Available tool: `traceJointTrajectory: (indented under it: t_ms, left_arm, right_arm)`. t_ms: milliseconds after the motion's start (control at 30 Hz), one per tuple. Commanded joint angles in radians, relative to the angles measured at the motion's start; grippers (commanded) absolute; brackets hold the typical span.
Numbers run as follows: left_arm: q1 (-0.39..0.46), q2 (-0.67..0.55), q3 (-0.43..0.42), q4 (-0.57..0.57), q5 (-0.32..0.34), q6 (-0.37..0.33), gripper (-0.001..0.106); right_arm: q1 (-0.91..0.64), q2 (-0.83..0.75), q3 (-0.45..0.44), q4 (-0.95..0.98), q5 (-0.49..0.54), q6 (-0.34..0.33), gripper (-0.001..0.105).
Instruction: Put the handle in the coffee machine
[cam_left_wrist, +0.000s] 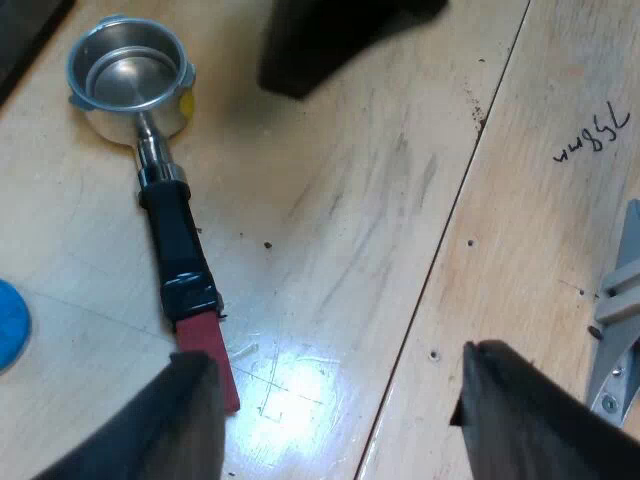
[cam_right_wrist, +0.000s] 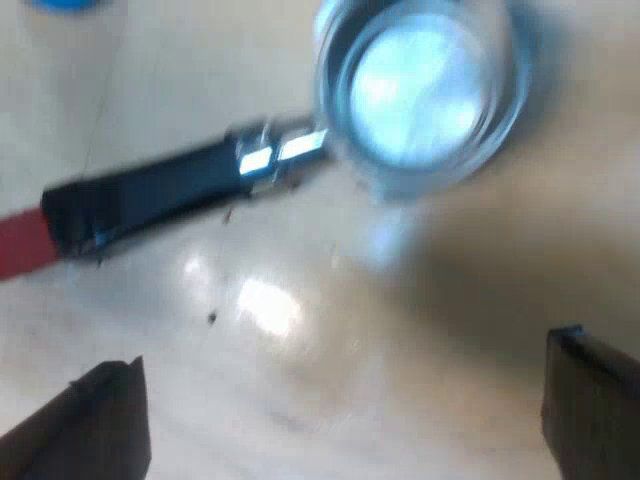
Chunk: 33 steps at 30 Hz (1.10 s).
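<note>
The metal holder lies loose on the wooden table, its round basket (cam_left_wrist: 130, 75) facing up and empty. Its dark handle (cam_left_wrist: 178, 235) ends in a red tip (cam_left_wrist: 210, 350) that lies close to one finger of my left gripper (cam_left_wrist: 340, 420). That gripper hovers open above the table with nothing between its fingers. My right gripper (cam_right_wrist: 340, 420) is also open and holds nothing. It hangs over the table beside the holder, with the basket (cam_right_wrist: 420, 90), the dark handle (cam_right_wrist: 160, 195) and the red tip (cam_right_wrist: 20, 245) just beyond its fingertips.
A blue tamper (cam_left_wrist: 8, 325) sits on the table near the holder's handle, and a blue edge (cam_right_wrist: 65, 4) shows beyond the handle. A dark blurred shape (cam_left_wrist: 330, 40) hangs near the basket. A metal bracket (cam_left_wrist: 618, 320) stands at the table's edge. A seam (cam_left_wrist: 450, 220) runs between boards.
</note>
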Motion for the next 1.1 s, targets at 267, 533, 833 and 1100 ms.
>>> traceJointTrajectory:
  t_ms: [267, 533, 833, 1100]
  left_arm:
    - [0.001, -0.001, -0.007, 0.003, -0.001, 0.002, 0.055]
    - [0.001, -0.001, -0.007, 0.003, -0.001, 0.002, 0.055]
    - [0.001, -0.001, -0.007, 0.003, -0.001, 0.002, 0.055]
    - [0.001, -0.001, -0.007, 0.003, -0.001, 0.002, 0.055]
  right_arm:
    - [-0.152, 0.007, -0.048, 0.009, -0.067, -0.232, 0.083]
    - [-0.193, 0.07, -0.049, -0.037, -0.082, -0.341, 0.082]
    - [-0.208, 0.142, -0.049, -0.116, -0.122, -0.367, 0.082]
    - [-0.208, 0.172, -0.049, -0.149, -0.147, -0.414, 0.082]
